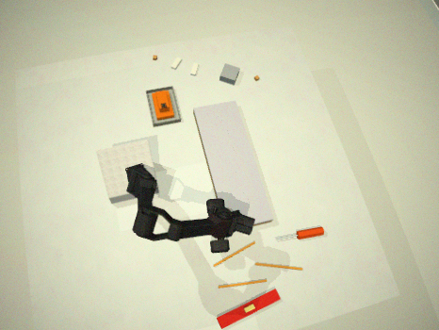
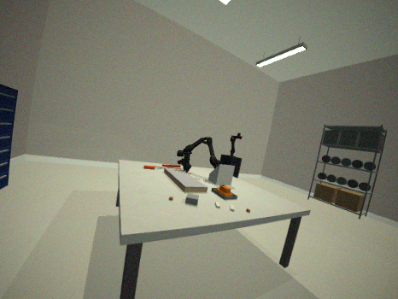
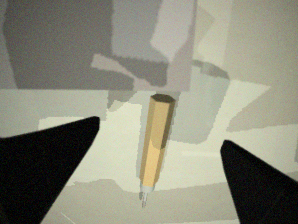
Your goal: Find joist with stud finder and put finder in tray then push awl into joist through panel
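The orange stud finder (image 1: 162, 101) (image 2: 225, 190) lies in the grey tray (image 1: 166, 123) (image 2: 231, 196). The pale floor panel (image 1: 226, 156) (image 2: 185, 180) (image 3: 60, 50) lies flat; no joist is visible. The awl (image 3: 156, 120) lies on the table beside the panel's end, wooden handle toward the panel and metal tip toward the bottom of the wrist view. The arm hides it in the top view. My gripper (image 1: 218, 226) (image 2: 187, 169) (image 3: 160, 133) is open and empty above the awl, with the handle showing between its spread fingers and touching neither.
An orange-handled screwdriver (image 1: 311, 233) (image 2: 149, 167), several thin orange sticks (image 1: 279, 266) and a red level (image 1: 235, 314) (image 2: 172, 165) lie past the panel's near end. A grey block (image 1: 230, 74) (image 2: 192, 199) and small pieces lie beyond its far end. A pale block (image 1: 113, 165) stands by the arm's base.
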Action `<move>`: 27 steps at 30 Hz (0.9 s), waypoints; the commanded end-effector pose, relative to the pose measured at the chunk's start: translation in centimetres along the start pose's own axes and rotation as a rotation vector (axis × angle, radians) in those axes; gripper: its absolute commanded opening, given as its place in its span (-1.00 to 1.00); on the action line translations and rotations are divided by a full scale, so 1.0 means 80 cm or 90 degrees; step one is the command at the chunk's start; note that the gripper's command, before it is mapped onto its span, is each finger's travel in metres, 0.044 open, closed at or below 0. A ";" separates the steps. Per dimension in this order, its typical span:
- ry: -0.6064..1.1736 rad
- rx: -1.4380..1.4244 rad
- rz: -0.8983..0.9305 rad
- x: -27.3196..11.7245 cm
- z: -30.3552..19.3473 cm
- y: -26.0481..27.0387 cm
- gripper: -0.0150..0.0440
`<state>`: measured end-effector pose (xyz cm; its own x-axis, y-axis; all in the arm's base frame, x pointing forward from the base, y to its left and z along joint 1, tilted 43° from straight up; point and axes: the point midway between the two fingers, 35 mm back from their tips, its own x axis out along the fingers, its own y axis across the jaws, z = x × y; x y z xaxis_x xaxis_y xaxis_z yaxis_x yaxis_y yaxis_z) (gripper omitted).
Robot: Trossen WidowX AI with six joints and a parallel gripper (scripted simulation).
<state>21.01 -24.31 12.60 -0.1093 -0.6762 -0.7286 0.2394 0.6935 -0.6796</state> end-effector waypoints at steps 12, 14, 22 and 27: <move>0.004 -0.007 0.004 0.014 -0.003 0.004 0.56; 0.004 -0.007 0.004 0.014 -0.003 0.004 0.38; 0.004 -0.007 0.004 0.014 -0.003 0.004 -0.33; 0.004 -0.007 0.004 0.014 -0.003 0.004 -0.45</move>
<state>20.76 -24.86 11.71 -0.1145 -0.6735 -0.7302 0.2352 0.6958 -0.6786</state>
